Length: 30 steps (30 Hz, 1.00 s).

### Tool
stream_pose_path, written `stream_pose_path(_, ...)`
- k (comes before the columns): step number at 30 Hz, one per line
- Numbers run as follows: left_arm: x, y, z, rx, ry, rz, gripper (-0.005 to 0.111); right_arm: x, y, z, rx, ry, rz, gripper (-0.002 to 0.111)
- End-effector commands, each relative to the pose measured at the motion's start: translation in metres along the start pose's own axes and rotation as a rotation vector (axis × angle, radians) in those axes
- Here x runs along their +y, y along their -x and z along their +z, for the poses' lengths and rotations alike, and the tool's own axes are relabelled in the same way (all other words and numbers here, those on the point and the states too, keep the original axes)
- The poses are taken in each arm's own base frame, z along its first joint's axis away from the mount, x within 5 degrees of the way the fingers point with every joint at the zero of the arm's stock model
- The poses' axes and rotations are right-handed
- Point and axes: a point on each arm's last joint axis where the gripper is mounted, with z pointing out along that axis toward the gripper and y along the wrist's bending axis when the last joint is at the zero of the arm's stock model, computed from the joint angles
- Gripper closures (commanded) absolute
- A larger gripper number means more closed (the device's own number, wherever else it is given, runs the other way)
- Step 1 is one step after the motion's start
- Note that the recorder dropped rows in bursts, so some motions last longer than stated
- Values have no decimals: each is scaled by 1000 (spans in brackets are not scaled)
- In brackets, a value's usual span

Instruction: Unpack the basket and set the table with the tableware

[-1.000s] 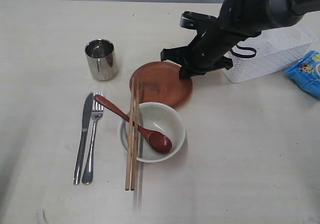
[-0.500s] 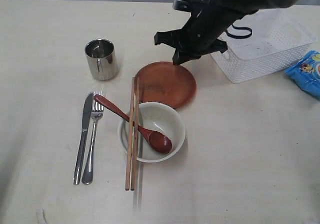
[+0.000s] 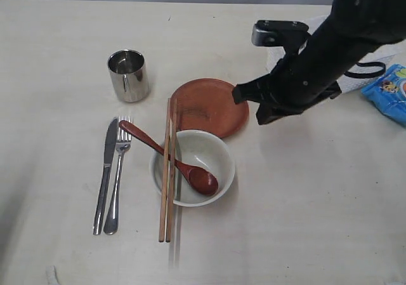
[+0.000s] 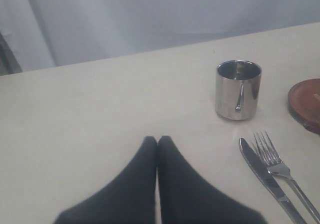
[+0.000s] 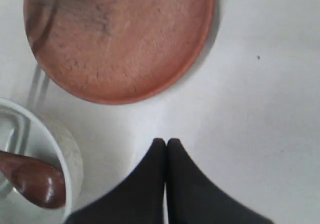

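On the table (image 3: 317,221), the knife (image 3: 104,177) and fork (image 3: 118,171) lie parallel, tips toward the cup (image 3: 129,75). The chopsticks (image 3: 166,183) run the same way across the bowl (image 3: 223,153) — far tips perhaps touching the plate (image 3: 212,107). The spoon (image 3: 152,145) slants, head in the bowl. The left gripper (image 4: 157,140) and right gripper (image 5: 166,142) both have jaws pressed together — empty.

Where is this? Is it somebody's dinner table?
Probably not a home. It looks like a robot practice bench set up as a dinner table: a black robot arm hangs over a plain pale table laid with a bowl, plate and steel cup.
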Motion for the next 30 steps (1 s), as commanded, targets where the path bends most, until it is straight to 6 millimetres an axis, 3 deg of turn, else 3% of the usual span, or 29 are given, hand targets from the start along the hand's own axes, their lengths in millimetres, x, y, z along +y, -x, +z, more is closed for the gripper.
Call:
stream_pose_path(1, 0, -1, 0, -2, 0, -9, 107, -4, -17, 10, 28, -15, -8, 109)
stream_pose_path(8, 0, -1, 0, -2, 0, -9, 107, -9, -19, 39, 67, 2, 30, 109)
stream_pose_path(17, 0, -1, 0, -2, 0, -9, 107, -9, -5, 59, 13, 32, 94, 109)
stream_pose_path(23, 0, -1, 0, -2, 0, -9, 107, -9, 13, 66, -51, 43, 143, 109)
stream_pose_path(30, 0, -1, 0, -2, 0, -9, 107, -5, 37, 60, -141, 59, 155, 109)
